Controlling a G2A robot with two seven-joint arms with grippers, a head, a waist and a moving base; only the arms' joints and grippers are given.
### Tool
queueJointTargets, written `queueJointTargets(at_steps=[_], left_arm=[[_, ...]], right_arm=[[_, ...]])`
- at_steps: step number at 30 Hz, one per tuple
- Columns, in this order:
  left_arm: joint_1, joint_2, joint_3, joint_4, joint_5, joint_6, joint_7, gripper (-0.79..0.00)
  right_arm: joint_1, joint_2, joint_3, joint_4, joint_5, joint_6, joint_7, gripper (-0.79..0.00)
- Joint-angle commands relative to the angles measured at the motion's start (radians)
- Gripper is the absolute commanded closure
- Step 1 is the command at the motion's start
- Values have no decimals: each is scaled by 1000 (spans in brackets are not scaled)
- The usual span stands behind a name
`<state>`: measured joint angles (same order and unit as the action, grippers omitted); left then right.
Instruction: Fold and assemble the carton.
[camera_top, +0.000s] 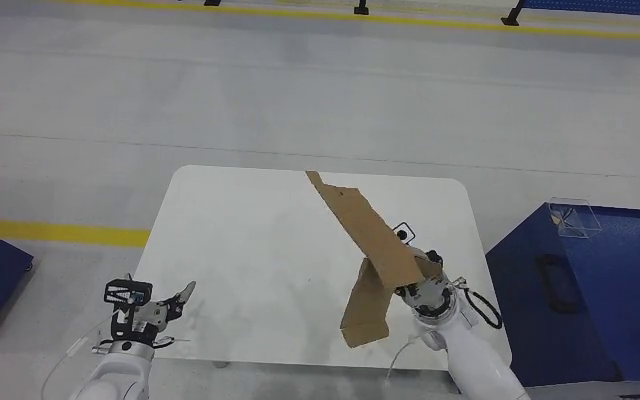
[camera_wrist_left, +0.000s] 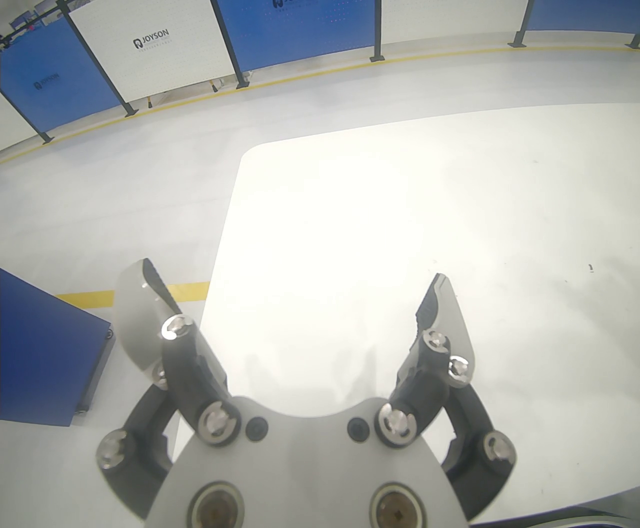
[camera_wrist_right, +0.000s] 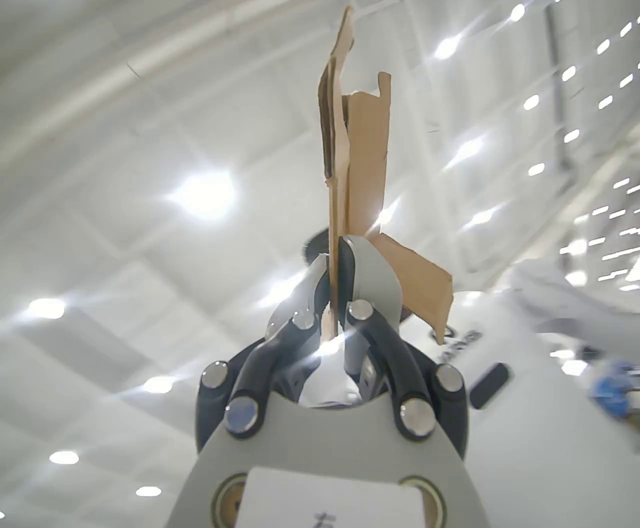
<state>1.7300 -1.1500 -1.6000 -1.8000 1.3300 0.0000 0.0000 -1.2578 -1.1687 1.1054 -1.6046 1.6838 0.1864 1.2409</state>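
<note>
Cardboard: one flattened carton (camera_top: 365, 230) clamped in right tool (camera_wrist_right: 334, 251); left tool (camera_wrist_left: 295, 281) spread wide, empty.

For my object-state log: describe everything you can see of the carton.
The carton is an unassembled, flattened piece of brown cardboard. It is long and narrow, with loose flaps and one panel bent off near the grip. The right tool is shut on its edge and holds it upright over the white table.
</note>
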Motion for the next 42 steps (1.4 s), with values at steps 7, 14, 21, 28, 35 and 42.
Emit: queueJointTargets(at_steps=[7, 14, 21, 28, 35, 42], left_arm=[[0, 0, 0, 0, 0, 0, 0, -785], [0, 0, 0, 0, 0, 0, 0, -785], [0, 0, 0, 0, 0, 0, 0, -785], [0, 0, 0, 0, 0, 0, 0, -785], [0, 0, 0, 0, 0, 0, 0, -785], [0, 0, 0, 0, 0, 0, 0, -785]], right_arm=[[3, -34, -188, 39, 429, 572, -179, 0], [11, -51, -226, 98, 847, 799, -406, 0], [19, -58, -185, 78, 885, 806, -476, 0], [16, -52, -18, 4, 91, 350, -268, 0], [39, -45, 95, 49, -500, -361, -25, 0], [-15, -61, 138, -40, -1003, -1029, -263, 0]])
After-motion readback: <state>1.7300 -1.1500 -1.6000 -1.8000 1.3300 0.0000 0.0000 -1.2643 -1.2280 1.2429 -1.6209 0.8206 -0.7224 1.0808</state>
